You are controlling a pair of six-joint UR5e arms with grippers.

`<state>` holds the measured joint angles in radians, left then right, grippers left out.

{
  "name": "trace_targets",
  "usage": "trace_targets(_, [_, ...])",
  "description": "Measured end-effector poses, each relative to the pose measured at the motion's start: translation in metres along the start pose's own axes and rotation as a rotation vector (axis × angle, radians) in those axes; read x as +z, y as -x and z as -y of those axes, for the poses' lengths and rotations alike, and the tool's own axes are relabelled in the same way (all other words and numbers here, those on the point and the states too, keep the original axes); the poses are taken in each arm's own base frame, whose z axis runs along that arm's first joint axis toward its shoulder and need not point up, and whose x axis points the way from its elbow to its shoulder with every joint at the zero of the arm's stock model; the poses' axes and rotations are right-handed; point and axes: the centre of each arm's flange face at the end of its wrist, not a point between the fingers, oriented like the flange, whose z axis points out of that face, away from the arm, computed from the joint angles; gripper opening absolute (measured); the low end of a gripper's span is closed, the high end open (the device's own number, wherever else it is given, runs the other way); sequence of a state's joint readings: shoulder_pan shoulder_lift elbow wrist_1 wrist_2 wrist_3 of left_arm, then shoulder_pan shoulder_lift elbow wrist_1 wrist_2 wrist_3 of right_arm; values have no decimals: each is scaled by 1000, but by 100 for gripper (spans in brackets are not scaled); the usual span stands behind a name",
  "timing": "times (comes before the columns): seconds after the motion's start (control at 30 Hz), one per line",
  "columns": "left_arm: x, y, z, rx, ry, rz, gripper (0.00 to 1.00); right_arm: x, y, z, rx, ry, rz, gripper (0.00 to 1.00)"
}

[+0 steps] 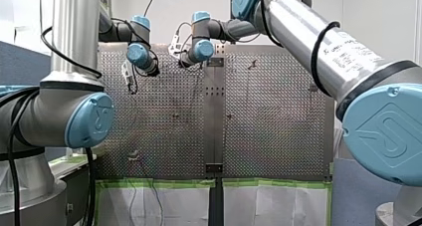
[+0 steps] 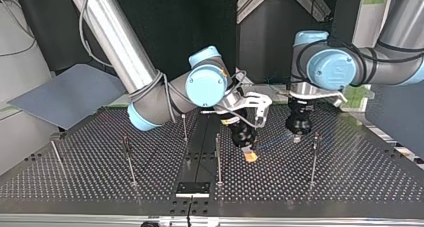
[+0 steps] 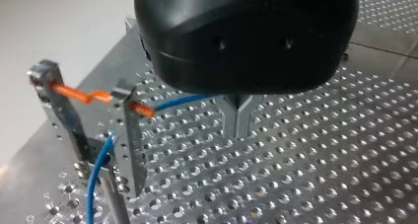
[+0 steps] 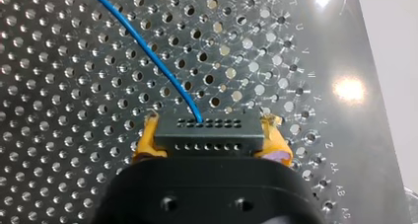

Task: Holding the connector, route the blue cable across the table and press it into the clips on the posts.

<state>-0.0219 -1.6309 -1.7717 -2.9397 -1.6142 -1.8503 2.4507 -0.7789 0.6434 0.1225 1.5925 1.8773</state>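
Right pincer (image 4: pixel 209 129) was clenched on the connector (image 4: pixel 207 137), yellow pads (image 4: pixel 147 141) on both its ends, just above the table (image 2: pixel 350 177). Blue cable (image 4: pixel 153 56) ran out of the connector's face and away over the holes. In the left wrist view the cable passed by an orange clip (image 3: pixel 142 108) on a post (image 3: pixel 130 145), then dropped in a loop beside it. It looked seated there, not certain.

Left pincer (image 3: pixel 237 116) had its metal fingers pressed together. Whether they pinched the cable: cannot tell, the black body covers that spot.

Step, as judged: routing under way, first clip probably done. Next move calls for carrying the connector toward another post (image 2: pixel 218 157), keeping the cable taut, then pressing down into its clip.

Hard to read: clips on the top-view posts were too small, the cable there was only a faint line, and the front view showed no cable clearly recognizable as the blue one.
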Motion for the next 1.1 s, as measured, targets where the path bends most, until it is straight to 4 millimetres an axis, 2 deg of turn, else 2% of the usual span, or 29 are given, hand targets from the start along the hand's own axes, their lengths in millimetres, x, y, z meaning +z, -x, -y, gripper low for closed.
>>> trace_targets(0.27, [-26, 0, -3, 9, 34, 30, 2, -5, 15, -5, -4, 14, 40, 0])
trace_targets(0.43, [-35, -12, -6, 14, 50, 27, 2, -9, 34, -9, -7, 22, 81, 0])
trace_targets(0.53, [-37, -24, -10, 11, 53, 19, 2, -12, 45, -11, -9, 27, 105, 0])
trace_targets(0.9, [-45, -103, -21, 44, 66, -124, 2, -22, 82, -27, -33, 55, 185, 0])
trace_targets(1.1, [-60, -134, -27, 45, 73, -178, 2, -30, 106, -37, -62, 74, 237, 0])
